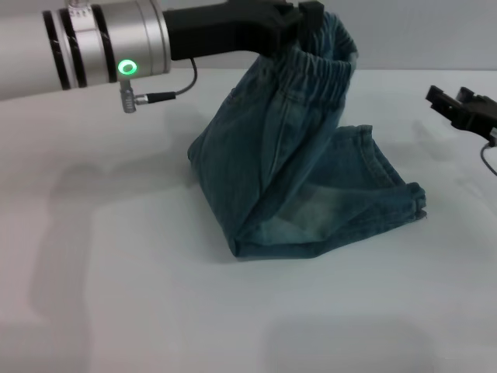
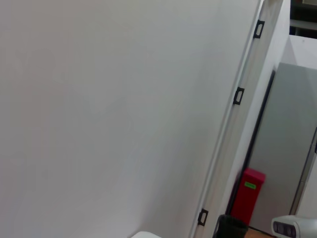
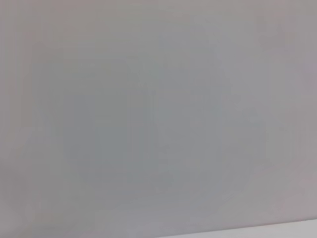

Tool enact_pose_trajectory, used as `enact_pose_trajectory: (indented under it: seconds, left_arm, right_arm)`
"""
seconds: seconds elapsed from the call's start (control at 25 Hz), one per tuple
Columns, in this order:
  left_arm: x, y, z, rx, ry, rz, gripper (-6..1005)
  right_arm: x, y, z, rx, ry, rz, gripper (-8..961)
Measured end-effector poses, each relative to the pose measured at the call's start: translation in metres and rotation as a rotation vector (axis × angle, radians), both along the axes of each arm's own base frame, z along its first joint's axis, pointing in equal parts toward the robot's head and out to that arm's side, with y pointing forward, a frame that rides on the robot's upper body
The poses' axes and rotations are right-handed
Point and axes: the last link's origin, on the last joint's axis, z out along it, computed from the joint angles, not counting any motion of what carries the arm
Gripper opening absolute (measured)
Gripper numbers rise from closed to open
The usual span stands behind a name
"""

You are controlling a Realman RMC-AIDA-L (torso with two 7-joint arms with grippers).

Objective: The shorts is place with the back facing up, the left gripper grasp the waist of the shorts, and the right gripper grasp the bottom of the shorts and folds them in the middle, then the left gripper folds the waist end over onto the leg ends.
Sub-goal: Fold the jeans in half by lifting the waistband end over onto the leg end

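In the head view the blue denim shorts (image 1: 295, 179) are folded lengthwise. Their lower part lies on the white table (image 1: 116, 272), and the leg ends (image 1: 408, 198) point right. The gathered elastic waist (image 1: 326, 66) is lifted high above the table. My left gripper (image 1: 299, 19) is shut on it at the top of the view, so the cloth hangs down in a steep drape. My right gripper (image 1: 458, 102) hovers open at the far right edge, apart from the shorts, with nothing in it. Neither wrist view shows the shorts.
The left arm's cable and silver plug (image 1: 136, 98) hang under its wrist. The left wrist view shows an upright white panel (image 2: 109, 114), its edge, and a red bin (image 2: 249, 201) on the floor beyond. The right wrist view shows only plain white surface.
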Motion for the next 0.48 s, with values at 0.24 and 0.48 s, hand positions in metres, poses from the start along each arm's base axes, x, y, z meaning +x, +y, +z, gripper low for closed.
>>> enact_pose_trajectory:
  seconds: [0.24,0.48]
  left_arm:
    - [0.005,-0.006,-0.014,-0.007,-0.006,-0.036,20]
    - [0.008,-0.011,-0.022,-0.027,-0.018,-0.053,20]
  right_arm:
    - [0.005,-0.003,0.003,0.011,0.002,-0.015,630]
    - [0.004,-0.003,0.002,0.008,0.006,-0.015,631]
